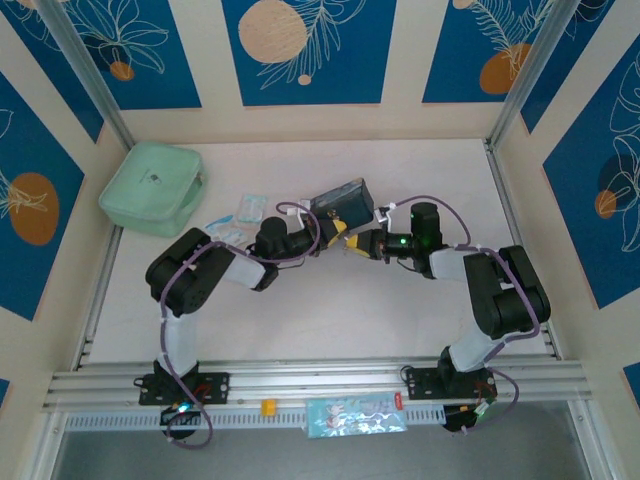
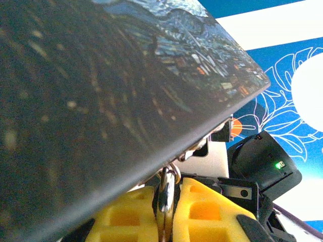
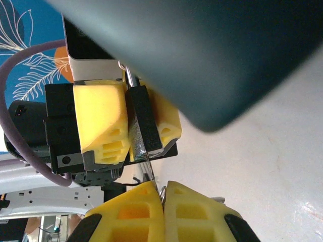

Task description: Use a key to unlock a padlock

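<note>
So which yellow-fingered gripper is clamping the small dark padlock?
The left gripper: the blackish padlock sits between its fingers; the right gripper pinches the thin silvery key instead.

The tin (image 2: 126,75) is dark blue, painted with swirling starry-night strokes and small orange and pale flecks. The padlock (image 3: 144,118) is black with a silvery shackle, and the key (image 3: 147,169) is pale silver. The left gripper (image 2: 166,201) and right gripper (image 3: 164,194) have bright yellow fingers on black bodies. The arms (image 1: 185,275) are black and white, with purple cables (image 3: 6,101). The case (image 1: 150,188) is mint green and the packets (image 1: 240,212) are clear blue. The walls (image 1: 340,50) carry blue panels with white leaf outlines and orange circles, between cream bands. The table (image 1: 330,310) is off-white.
</note>
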### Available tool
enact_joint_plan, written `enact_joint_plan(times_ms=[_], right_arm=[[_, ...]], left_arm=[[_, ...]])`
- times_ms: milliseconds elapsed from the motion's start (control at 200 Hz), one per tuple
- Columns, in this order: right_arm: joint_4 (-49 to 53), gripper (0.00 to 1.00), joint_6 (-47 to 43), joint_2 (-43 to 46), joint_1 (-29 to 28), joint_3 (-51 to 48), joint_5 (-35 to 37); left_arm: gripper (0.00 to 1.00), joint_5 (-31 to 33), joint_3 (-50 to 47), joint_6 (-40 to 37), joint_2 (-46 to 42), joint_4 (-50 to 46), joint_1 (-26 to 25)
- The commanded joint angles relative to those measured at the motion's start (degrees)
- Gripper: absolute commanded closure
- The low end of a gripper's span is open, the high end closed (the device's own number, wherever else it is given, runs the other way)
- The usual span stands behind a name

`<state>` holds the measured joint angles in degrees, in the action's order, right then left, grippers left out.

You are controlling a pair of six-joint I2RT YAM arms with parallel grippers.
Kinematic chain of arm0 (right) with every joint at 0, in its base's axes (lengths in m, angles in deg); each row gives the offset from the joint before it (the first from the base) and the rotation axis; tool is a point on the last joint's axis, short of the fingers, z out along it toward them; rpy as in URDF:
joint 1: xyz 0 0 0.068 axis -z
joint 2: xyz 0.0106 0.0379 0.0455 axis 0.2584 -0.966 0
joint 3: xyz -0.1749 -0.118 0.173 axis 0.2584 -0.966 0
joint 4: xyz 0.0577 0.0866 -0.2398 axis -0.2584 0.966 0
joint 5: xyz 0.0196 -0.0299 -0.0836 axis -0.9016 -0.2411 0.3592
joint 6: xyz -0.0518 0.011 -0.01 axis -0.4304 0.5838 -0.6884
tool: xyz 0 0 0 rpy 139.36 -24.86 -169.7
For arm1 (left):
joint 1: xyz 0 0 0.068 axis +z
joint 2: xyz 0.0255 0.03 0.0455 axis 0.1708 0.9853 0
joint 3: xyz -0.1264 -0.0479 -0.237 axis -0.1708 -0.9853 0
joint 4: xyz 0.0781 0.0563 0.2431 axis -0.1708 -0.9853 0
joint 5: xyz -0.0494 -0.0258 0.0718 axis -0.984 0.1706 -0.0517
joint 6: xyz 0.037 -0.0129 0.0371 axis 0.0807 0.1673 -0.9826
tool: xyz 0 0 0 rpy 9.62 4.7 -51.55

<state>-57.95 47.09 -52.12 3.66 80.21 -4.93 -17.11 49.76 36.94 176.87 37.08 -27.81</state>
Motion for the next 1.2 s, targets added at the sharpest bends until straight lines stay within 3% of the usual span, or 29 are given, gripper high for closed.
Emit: enact_joint_plan(times_ms=[0,515,765,900,1005,1105,1195], right_arm=[[-1.9,1.0,0.9,0.6,2.1,-0.8,13.1],[1.8,1.0,4.0,-0.4,-0.8,-0.4,29.5],[1.8,1.0,7.4,-3.7,-0.3,1.5,28.5],[3.5,1.0,5.6,-3.7,-0.1,1.9,29.9],[-1.0,1.0,3.7,-3.9,0.7,0.2,28.4],[-6.9,1.0,0.9,-4.8,2.0,-1.3,24.3],[-17.1,1.0,-0.3,-7.4,3.8,-2.6,15.6]], left_arm=[[1.0,-6.6,1.3,0.9,-1.4,7.6,-2.2],[1.0,-5.9,3.8,5.2,-0.7,11.1,-3.8],[1.0,-6.2,3.9,5.2,-0.3,11.4,-4.0],[1.0,-6.2,4.4,5.6,0.3,11.4,-4.0],[1.0,-6.0,5.1,5.7,0.4,11.3,-3.8],[1.0,-5.4,5.5,5.7,0.9,11.0,-3.3],[1.0,-4.6,5.6,6.1,1.3,10.3,-2.5]])
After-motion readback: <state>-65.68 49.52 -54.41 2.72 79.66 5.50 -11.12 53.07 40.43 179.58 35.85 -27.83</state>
